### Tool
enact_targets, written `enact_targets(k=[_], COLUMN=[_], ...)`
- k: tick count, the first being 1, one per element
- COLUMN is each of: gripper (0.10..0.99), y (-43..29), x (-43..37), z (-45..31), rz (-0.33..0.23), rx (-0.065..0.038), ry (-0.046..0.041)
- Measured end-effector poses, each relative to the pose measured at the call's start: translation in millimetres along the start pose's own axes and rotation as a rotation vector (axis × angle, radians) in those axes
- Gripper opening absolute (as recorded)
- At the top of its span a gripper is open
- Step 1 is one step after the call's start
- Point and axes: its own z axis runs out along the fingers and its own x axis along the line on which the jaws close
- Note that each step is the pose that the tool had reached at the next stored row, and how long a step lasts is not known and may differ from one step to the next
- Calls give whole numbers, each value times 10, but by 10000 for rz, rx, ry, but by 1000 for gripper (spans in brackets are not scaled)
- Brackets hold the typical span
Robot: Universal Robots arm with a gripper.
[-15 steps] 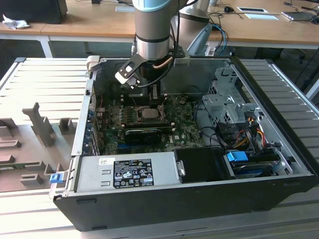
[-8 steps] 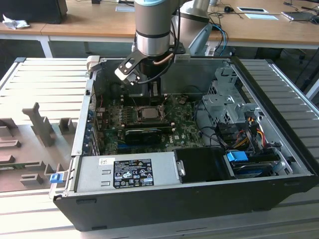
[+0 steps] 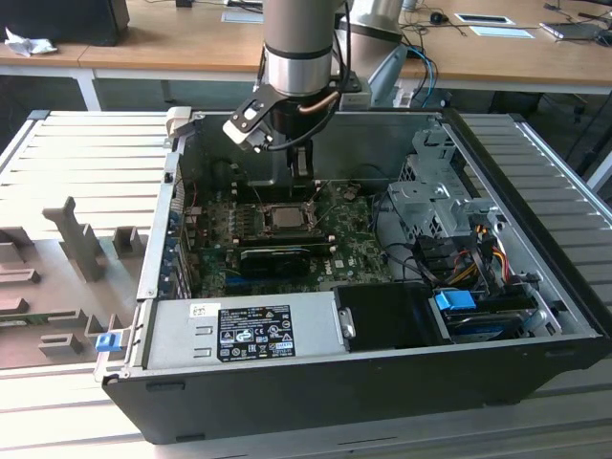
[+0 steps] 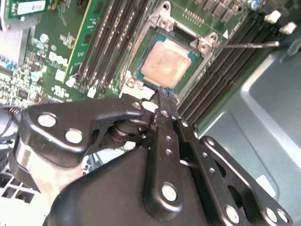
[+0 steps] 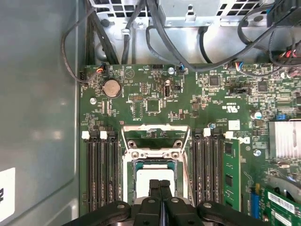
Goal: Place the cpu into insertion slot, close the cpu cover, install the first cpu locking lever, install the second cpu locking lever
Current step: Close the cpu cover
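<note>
The cpu [image 4: 165, 66], a square chip with a silver-grey top, lies flat in the insertion slot [image 4: 137, 70] on the green motherboard. The cpu cover [image 4: 162, 22], a silver frame, stands open at one end of the socket, and the chip lies uncovered. In the first wrist view the cpu [image 5: 143, 181] sits in front of the cover's raised frame [image 5: 155, 154]. A thin lever rod [image 4: 249, 44] juts out sideways from one corner of the socket. My gripper [image 4: 162, 95] is shut with nothing between its fingers, tips at the socket's edge just above the chip [image 3: 284, 216]. Its black fingers [image 5: 155, 186] press together.
Black memory slots [image 5: 101, 174] flank the socket on both sides. The open case's grey wall [image 5: 37, 117] stands close by. Cables [image 5: 141, 28] hang past the board's far edge. A power supply [image 3: 253, 330] and a drive cage [image 3: 430, 206] fill the case's front and right.
</note>
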Motion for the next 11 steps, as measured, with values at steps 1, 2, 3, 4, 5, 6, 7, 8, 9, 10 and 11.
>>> enact_targets(k=[1,2,3,4,5,6,7,8,9,10,11], gripper=[106,106,106,106,106,106,106,106,106,106,106], y=[2,4,4,4,5,5,6,6,7,8,9], x=[1,3,8,9,10,11,11,12,13,13,14], z=[-34,-50,-56,-62,-68,-78,-88,-100,-112,-129,-139], rz=[-1,-3,-2,-2,-3,-1,-1,-1,-2,-1,-1], rx=[0,0,0,0,0,0,0,1,0,0,0], ry=[1,-1,1,0,0,0,0,-1,0,0,1])
